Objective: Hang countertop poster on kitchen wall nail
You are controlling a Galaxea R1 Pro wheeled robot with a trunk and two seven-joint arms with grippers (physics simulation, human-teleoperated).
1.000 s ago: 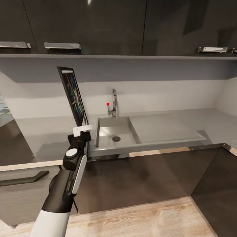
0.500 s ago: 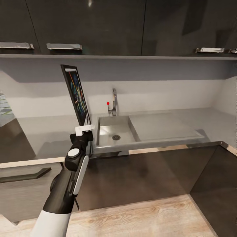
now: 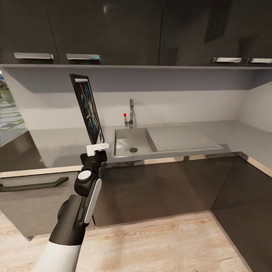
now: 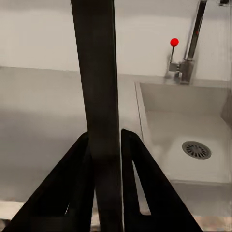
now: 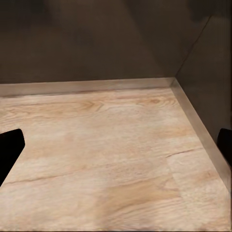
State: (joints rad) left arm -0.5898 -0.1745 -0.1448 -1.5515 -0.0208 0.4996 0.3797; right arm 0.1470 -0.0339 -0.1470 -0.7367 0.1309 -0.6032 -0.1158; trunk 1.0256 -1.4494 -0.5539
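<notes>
Near left: the left end effector (image 3: 96, 148) is closed on the bottom edge of the poster (image 3: 87, 109), holding it upright and clear above the tabletop (image 3: 56, 145). Seen edge-on from the left wrist, the frame sits pinched between both fingers (image 4: 77, 179). The panel is probably light, rigid and thin; gripped low, it may pivot. Right end effector (image 5: 116, 150): fingers spread wide, empty, over wood floor (image 5: 111, 159). Far: sink (image 3: 132, 143), faucet (image 3: 130, 113).

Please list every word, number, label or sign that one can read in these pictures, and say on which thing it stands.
None can be read.
The poster, held upright by the left tool, shows colourful artwork; any lettering is too small and too steeply angled.
Cabinets, sink and tap bear no writing.
</notes>
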